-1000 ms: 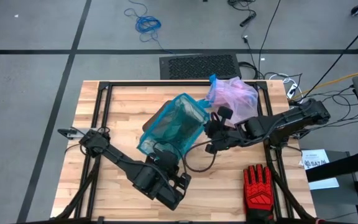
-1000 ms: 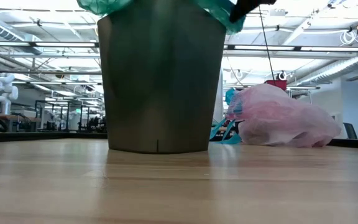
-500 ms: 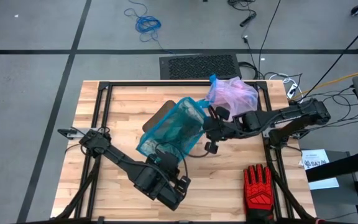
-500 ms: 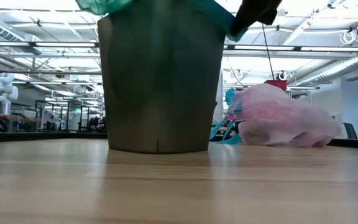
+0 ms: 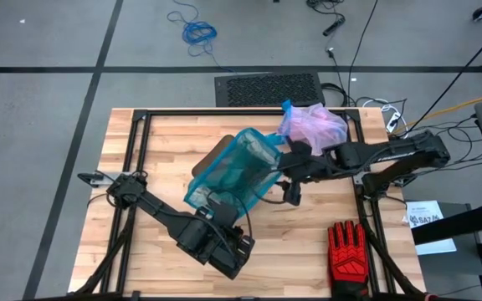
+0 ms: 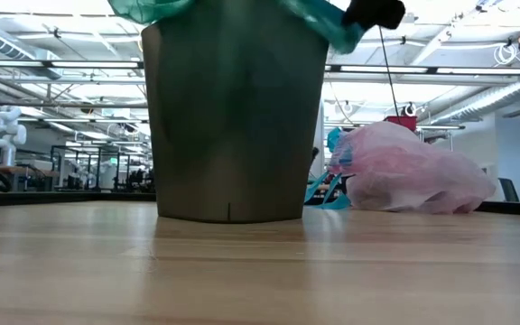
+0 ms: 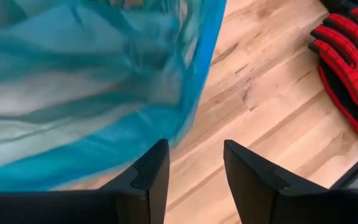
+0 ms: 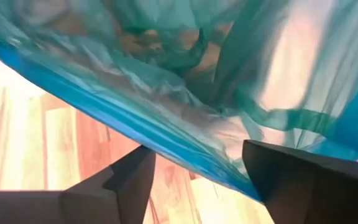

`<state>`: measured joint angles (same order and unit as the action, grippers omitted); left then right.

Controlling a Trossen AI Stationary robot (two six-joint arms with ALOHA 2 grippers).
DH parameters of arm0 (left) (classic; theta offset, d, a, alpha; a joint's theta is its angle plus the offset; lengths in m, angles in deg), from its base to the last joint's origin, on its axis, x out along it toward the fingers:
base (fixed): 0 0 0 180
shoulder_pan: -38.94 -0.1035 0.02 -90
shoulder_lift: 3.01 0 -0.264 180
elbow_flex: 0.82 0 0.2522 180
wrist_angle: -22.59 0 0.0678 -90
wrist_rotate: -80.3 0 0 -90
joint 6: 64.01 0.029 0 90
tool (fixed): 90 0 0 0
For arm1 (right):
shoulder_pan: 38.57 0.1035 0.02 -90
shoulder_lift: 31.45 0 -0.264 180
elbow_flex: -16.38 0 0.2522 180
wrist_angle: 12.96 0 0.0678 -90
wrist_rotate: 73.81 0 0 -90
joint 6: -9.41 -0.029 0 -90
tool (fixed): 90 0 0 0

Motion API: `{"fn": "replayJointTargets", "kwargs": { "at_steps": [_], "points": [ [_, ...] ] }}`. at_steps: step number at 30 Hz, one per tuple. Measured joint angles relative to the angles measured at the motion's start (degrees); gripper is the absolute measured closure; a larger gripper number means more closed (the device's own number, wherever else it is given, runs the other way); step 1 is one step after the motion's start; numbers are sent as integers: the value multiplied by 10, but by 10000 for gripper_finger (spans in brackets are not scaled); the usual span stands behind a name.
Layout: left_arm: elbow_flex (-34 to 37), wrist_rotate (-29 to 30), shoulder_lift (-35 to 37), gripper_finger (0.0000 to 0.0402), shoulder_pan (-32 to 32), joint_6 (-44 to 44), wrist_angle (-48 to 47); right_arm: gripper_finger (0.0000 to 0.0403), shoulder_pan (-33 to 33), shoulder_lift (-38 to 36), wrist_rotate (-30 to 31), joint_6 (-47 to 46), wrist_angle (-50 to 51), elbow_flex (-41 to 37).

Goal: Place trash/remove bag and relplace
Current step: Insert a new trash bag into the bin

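The pinkish bag (image 5: 312, 127) with its blue drawstring lies bulging on the table at the far right, also seen in the low view (image 6: 409, 171). The trash itself is hidden. A teal-green bag (image 5: 233, 167) hangs in a dark grey bin (image 6: 233, 117) at the table's middle, its rim draped over the bin's top. My left gripper (image 7: 194, 180) stands open at the bin's near side (image 5: 223, 209), the teal plastic beside one finger. My right gripper (image 8: 197, 180) stands open at the bin's right side (image 5: 281, 174). My right gripper's fingers stand apart with the teal bag's blue-edged rim (image 8: 185, 158) running across just beyond them. I cannot tell whether either finger touches the plastic. My left gripper touches nothing that shows.
A red-and-black work glove (image 5: 347, 255) lies near the table's front right corner, also in the left wrist view (image 7: 350, 68). Bare wood lies to the bin's left and along the near edge. Cables trail off the table's far right.
My right gripper has moved only slightly and has turned beside the bin's rim. The bin, the teal bag and the pinkish bag stay where they were.
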<state>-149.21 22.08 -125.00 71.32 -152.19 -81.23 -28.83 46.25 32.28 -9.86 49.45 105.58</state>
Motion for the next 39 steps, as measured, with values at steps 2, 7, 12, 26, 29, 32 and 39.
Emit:
{"fn": "replayJointTargets", "kwargs": {
  "at_steps": [2,7,12,26,29,32,39],
  "points": [
    [0,-3,1,253,0,0,0,161,0,-13,-1,7,1,6],
    [-2,-5,3,253,0,6,1,146,-4,-40,-15,17,-4,10],
    [-2,-13,3,253,0,18,0,144,-20,-37,-14,15,4,2],
    [-2,-18,3,253,-2,19,0,144,-44,-19,-121,13,1,-32],
    [-2,-18,3,253,-2,19,0,144,-44,-28,-122,16,8,-3],
    [-2,-19,3,253,-2,19,0,144,-44,-32,-122,19,11,26],
    [-2,-21,3,253,-2,19,1,199,-44,-18,-127,14,12,33]
  ]
}}
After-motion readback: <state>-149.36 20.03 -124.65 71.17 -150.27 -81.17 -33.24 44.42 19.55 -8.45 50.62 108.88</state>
